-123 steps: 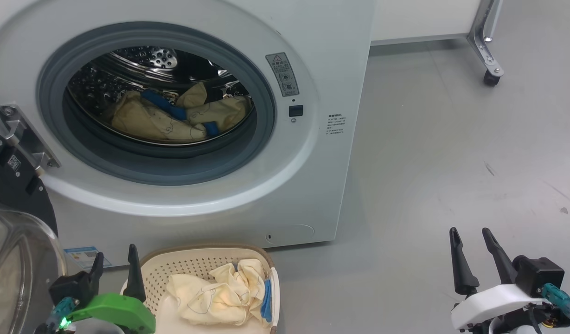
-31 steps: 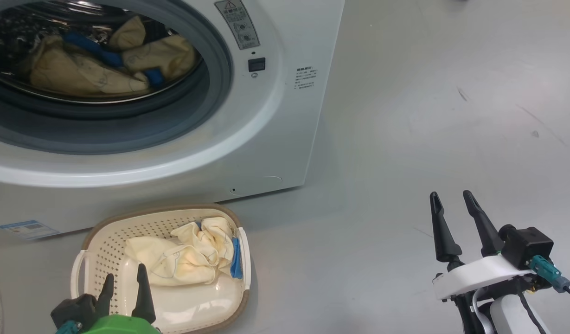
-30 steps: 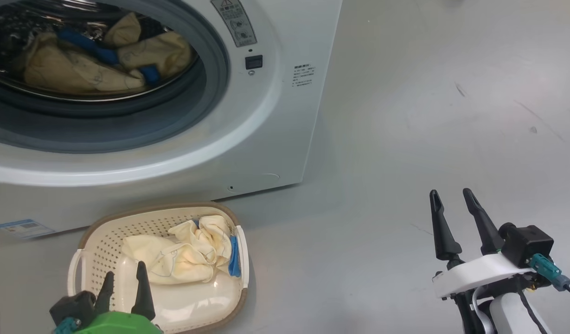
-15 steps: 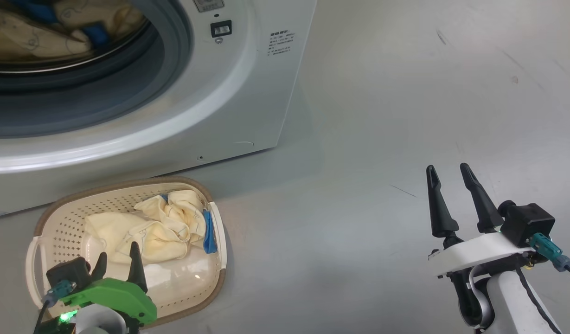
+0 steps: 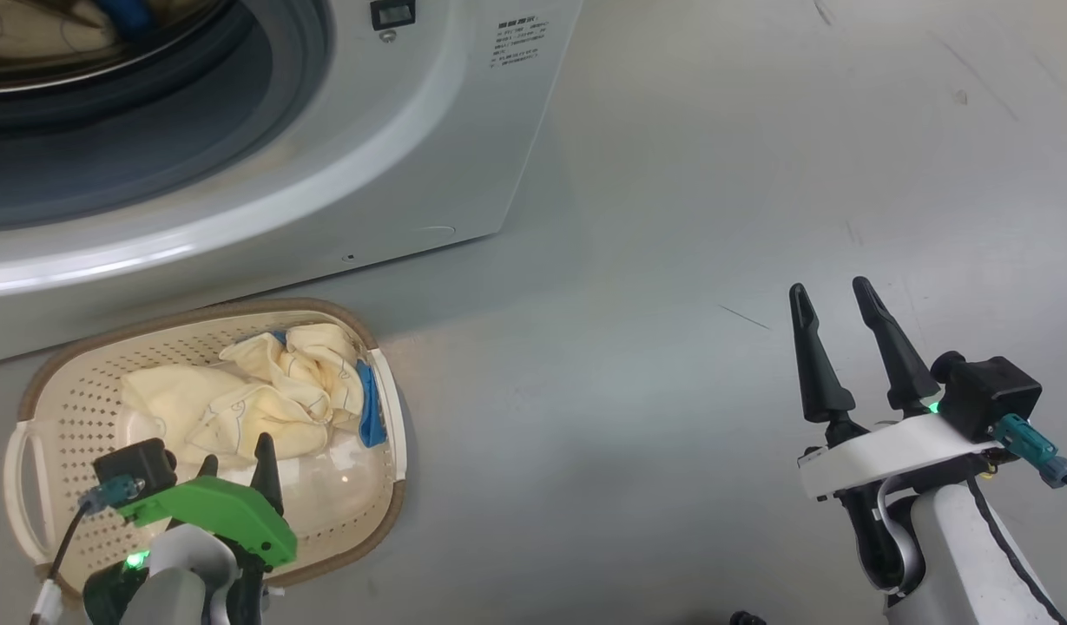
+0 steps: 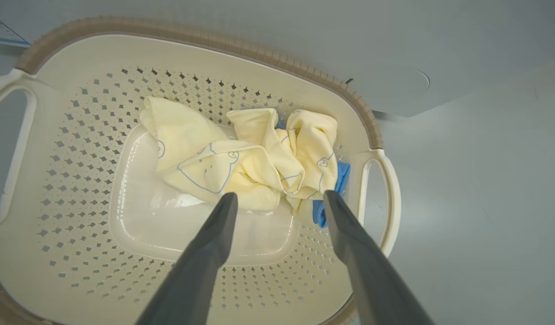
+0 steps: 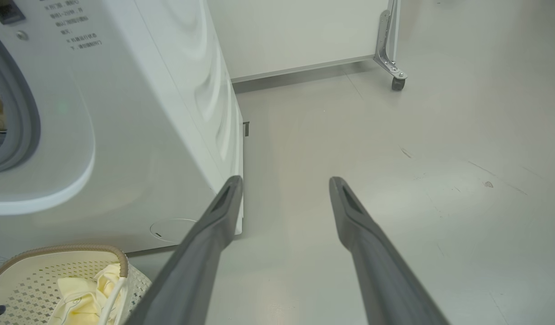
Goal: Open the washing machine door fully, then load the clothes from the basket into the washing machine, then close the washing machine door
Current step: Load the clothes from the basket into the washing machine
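The cream basket (image 5: 385,408) stands on the floor in front of the white washing machine (image 5: 429,130). Pale yellow clothes (image 5: 255,391) with blue trim lie bunched at its far right side. My left gripper (image 5: 236,453) hangs open over the basket's near part. In the left wrist view, the left gripper (image 6: 279,195) has its tips still well above the clothes (image 6: 241,158) and the basket (image 6: 205,38). More clothes (image 5: 29,35) lie in the drum. My right gripper (image 5: 828,288) stands open and empty over bare floor to the right. The washing machine door is out of view.
Grey floor stretches to the right of the machine. In the right wrist view, the right gripper (image 7: 285,180) points past the machine's front corner (image 7: 239,180). A metal leg on a caster (image 7: 397,81) stands at the back beside a white panel.
The head camera has dipped down and turned, so machine and basket have slid up and left in the picture. My left gripper stays over the basket, and both grippers remain open.
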Tool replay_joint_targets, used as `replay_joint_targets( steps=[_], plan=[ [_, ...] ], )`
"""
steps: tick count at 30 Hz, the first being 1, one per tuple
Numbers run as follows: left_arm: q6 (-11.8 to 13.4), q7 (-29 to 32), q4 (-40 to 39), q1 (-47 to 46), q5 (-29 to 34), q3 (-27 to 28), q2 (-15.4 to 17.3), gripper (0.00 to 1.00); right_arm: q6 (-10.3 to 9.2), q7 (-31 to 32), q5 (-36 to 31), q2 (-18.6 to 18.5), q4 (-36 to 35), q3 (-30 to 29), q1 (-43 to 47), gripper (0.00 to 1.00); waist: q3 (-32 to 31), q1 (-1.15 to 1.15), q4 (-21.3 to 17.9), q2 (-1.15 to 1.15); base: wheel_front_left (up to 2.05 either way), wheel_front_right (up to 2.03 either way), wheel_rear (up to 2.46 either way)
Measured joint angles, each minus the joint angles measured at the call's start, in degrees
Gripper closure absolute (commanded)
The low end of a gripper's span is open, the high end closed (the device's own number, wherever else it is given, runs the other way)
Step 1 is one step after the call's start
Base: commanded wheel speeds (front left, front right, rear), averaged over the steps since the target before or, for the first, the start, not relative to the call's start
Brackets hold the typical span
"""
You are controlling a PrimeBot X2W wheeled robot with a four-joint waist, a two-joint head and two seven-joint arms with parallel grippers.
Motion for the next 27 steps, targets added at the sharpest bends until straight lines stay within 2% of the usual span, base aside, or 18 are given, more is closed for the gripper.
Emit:
replay_joint_targets(
  steps=[9,27],
  plan=[
    [-0.2,2.8,4.4,-5.7,-0.7,0.6,0.0,0.0,0.0,0.0,0.0,0.0,-0.5,0.2,-2.2,0.0,4.4,0.0,-0.4,0.0,0.0,0.0,0.0],
    [-0.6,3.2,11.2,-16.1,-2.2,2.4,0.8,0.0,0.0,0.0,-0.4,0.3,-1.1,0.4,-6.2,0.0,12.4,0.01,-1.4,0.0,0.0,0.0,0.0]
  ],
)
